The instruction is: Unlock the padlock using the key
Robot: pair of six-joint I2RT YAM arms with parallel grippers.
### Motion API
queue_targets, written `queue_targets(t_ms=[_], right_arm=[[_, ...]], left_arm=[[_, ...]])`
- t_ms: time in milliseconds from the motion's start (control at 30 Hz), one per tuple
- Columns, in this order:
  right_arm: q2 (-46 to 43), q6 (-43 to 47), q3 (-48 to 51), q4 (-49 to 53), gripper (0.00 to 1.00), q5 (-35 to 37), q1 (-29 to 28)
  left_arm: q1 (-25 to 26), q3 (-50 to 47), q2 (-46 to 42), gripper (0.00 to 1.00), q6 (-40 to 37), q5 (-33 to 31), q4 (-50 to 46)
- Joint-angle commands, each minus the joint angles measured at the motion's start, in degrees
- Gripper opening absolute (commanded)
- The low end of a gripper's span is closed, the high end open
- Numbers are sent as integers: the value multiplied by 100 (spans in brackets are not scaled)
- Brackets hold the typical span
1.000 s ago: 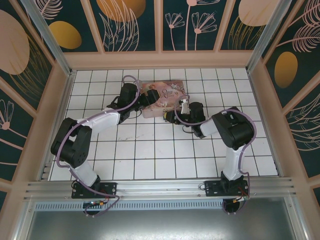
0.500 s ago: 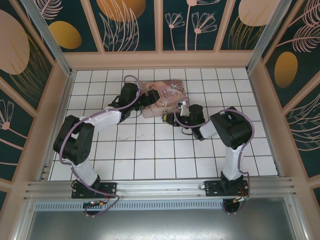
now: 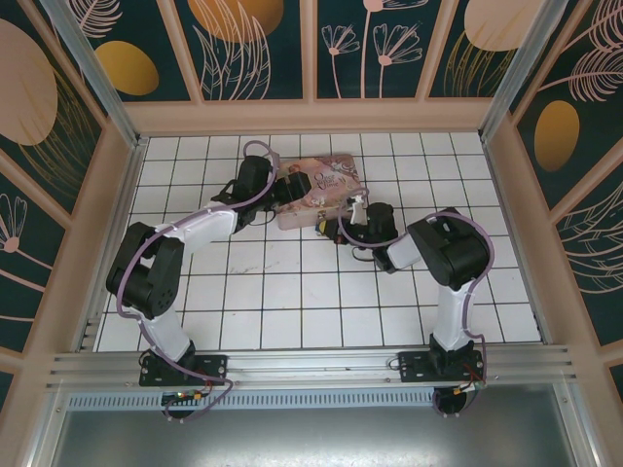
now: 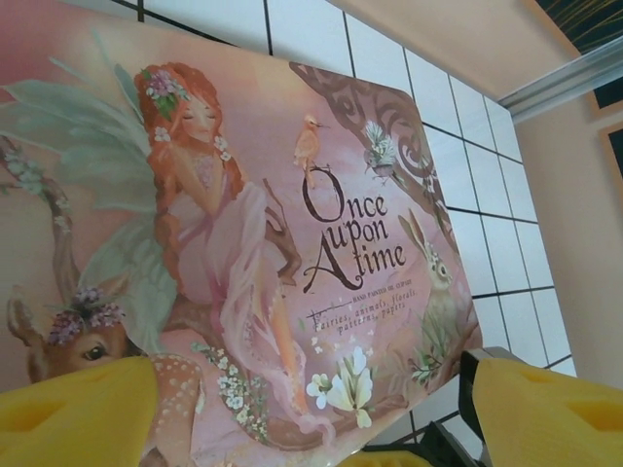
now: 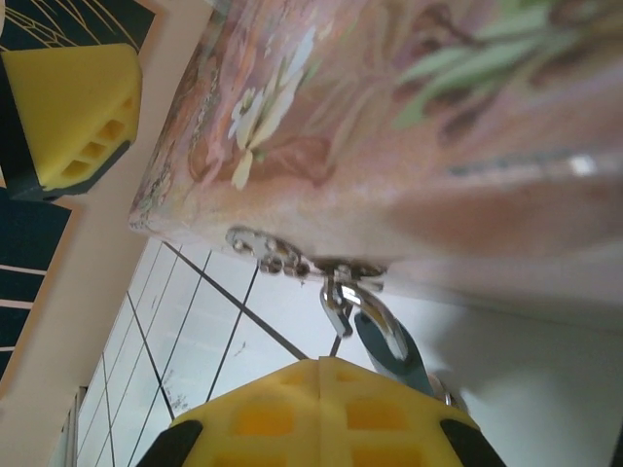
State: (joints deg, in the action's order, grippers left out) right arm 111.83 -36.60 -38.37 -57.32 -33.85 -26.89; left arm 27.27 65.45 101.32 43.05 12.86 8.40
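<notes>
Seen from overhead, the pink illustrated tin [image 3: 326, 183] lay toward 12 o'clock on the white tiled floor [image 3: 292, 302], with an arm at either end. From the right wrist, the blue-bodied padlock [image 5: 389, 348] hung by its thin shackle [image 5: 336, 304] from the hasp [image 5: 277, 255] on the tin's side wall. It trailed toward 5 o'clock until its lower end vanished behind the right gripper [image 5: 321, 375]. That gripper's yellow pads were pressed fully together; whether they nipped the padlock's bottom, the key, or nothing, I could not tell. A small silvery ring [image 5: 444, 389] at the pads' 2 o'clock might have belonged to the key, but I was not sure. The left gripper [image 4: 311, 418] stood wide open with nothing held, its fingers [image 4: 78, 409] above the left part of the tin's lid, apparently not gripping it. I judged the padlock looked free to swing on the hasp, so a push from the closed pads could tip it aside rather than seat a key. A tiny key pinched off-axis could also twist or drop onto the tiles. With nothing clamped on the tin, it could slide under that push. The tin's wall sat close at 12 o'clock of the pads, leaving little room to turn the wrist, and the pads hid the keyhole from me.
</notes>
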Motion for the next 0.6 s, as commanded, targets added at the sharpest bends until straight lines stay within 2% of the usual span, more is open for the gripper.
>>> queue_targets(t_ms=[0, 33, 67, 167, 567], right_arm=[[-389, -33, 242, 92, 12, 99, 0], [-505, 5, 299, 159, 26, 123, 8], [-599, 52, 348, 233, 32, 155, 8], [-809, 247, 424, 586, 40, 306, 9], [-479, 1202, -377, 1920, 45, 879, -184]], left_arm=[[-37, 209, 89, 85, -269, -178, -272], [-37, 243, 96, 85, -319, -210, -315], [-37, 272, 107, 85, -363, -242, -360], [-37, 380, 124, 85, -538, -384, -533], [-45, 951, 360, 86, -1257, -1012, -1266]])
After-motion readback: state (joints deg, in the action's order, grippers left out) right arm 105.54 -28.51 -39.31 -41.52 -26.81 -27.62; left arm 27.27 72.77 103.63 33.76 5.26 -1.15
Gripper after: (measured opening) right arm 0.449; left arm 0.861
